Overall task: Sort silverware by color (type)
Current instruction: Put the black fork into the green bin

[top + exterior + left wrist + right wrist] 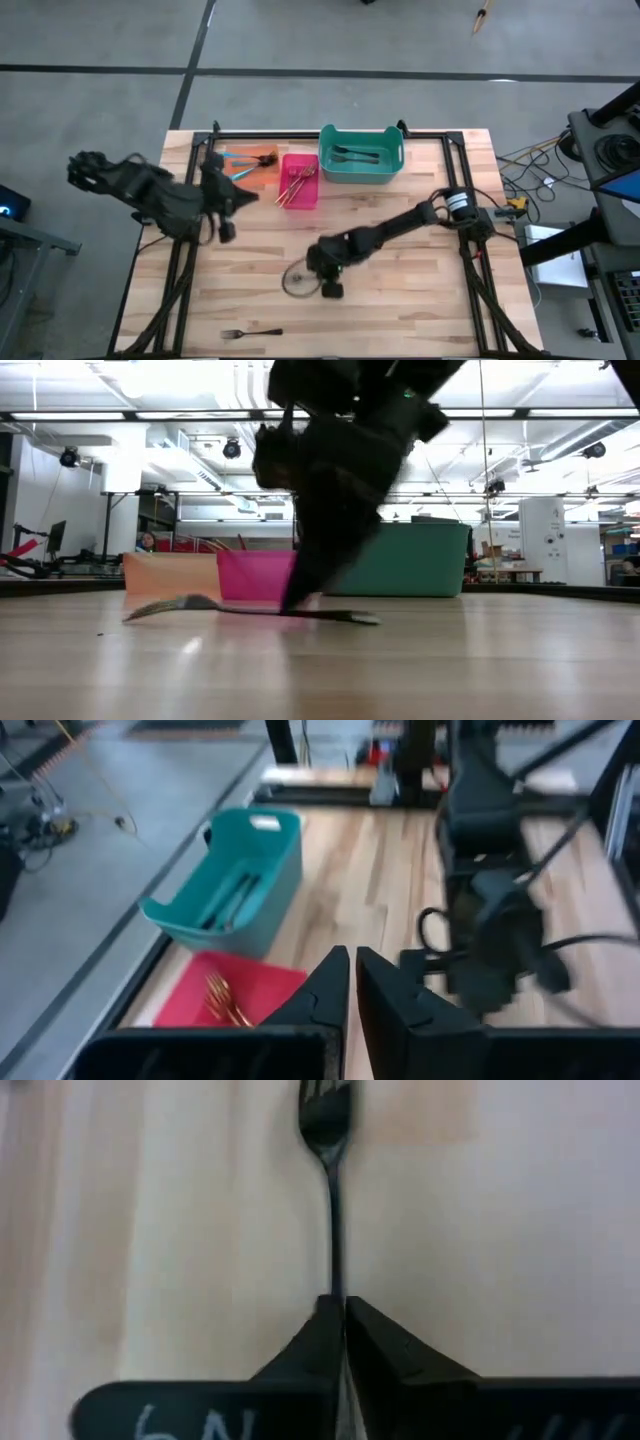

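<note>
My right gripper (328, 285) is down at the middle of the table, shut on a dark grey fork (335, 1200) whose tines point toward the table's left (170, 605). Another dark fork (250, 332) lies flat near the near edge. My left gripper (352, 980) is shut and empty, hovering above the table's left part (225, 228) beside the bins. Blue-handled forks lie in the orange bin (250, 160), gold ones in the pink bin (300, 182), and dark ones in the teal bin (362, 155). My right gripper pinches the dark fork's slim handle (337, 1280) between its two fingers. The fingers slant down from above and lie along the handle. The fork lies on the table, its handle end (365, 619) on the wood and its curved tines slightly raised.
The three bins stand side by side along the far edge, the teal one (235, 890) farthest right. A dark frame rail runs round the table's edges (300, 135). A cable loop (297, 280) hangs by the right wrist. Bare wood lies between the bins and the right gripper.
</note>
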Tool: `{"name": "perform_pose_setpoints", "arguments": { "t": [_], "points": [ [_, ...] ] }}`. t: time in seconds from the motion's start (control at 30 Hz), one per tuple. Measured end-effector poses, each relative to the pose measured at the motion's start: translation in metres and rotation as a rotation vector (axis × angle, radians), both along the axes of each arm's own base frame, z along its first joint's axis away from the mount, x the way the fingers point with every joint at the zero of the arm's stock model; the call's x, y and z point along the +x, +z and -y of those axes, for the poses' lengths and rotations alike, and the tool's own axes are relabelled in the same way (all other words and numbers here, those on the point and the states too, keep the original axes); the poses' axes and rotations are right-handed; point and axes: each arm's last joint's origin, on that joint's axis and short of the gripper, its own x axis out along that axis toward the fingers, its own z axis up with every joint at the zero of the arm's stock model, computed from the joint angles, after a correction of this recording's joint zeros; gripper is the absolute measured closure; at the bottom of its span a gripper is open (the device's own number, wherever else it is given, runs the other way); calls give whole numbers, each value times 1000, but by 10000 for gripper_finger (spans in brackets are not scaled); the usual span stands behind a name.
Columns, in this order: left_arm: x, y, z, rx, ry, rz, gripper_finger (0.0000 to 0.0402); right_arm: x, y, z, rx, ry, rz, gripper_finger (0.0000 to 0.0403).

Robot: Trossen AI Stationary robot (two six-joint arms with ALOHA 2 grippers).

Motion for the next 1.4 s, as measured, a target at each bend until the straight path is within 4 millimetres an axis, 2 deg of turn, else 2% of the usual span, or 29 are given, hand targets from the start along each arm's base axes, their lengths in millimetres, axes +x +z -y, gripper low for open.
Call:
{"name": "perform_pose_setpoints", "arguments": {
  "t": [0.07,0.27,0.47,0.53,0.73,0.97,1.2,1.4],
  "points": [
    [-10,7,-7,-1,3,50,400,1,18,16,7,-49,34,396],
    [-27,18,-19,43,61,132,400,-7,95,63,56,-195,233,396],
    [-24,27,-24,132,100,195,400,-21,152,106,82,-240,449,395],
    [-20,32,-25,142,82,233,400,-26,164,120,120,-219,495,395],
    [-7,45,-39,183,-15,330,400,-31,179,162,273,-119,601,395],
    [-2,46,-77,177,123,342,400,-40,184,204,285,-142,658,394],
    [9,26,-107,154,270,176,400,-54,178,240,261,-299,599,394],
    [24,-6,-119,83,326,-29,400,-62,169,253,178,-326,535,394]
  ]
}}
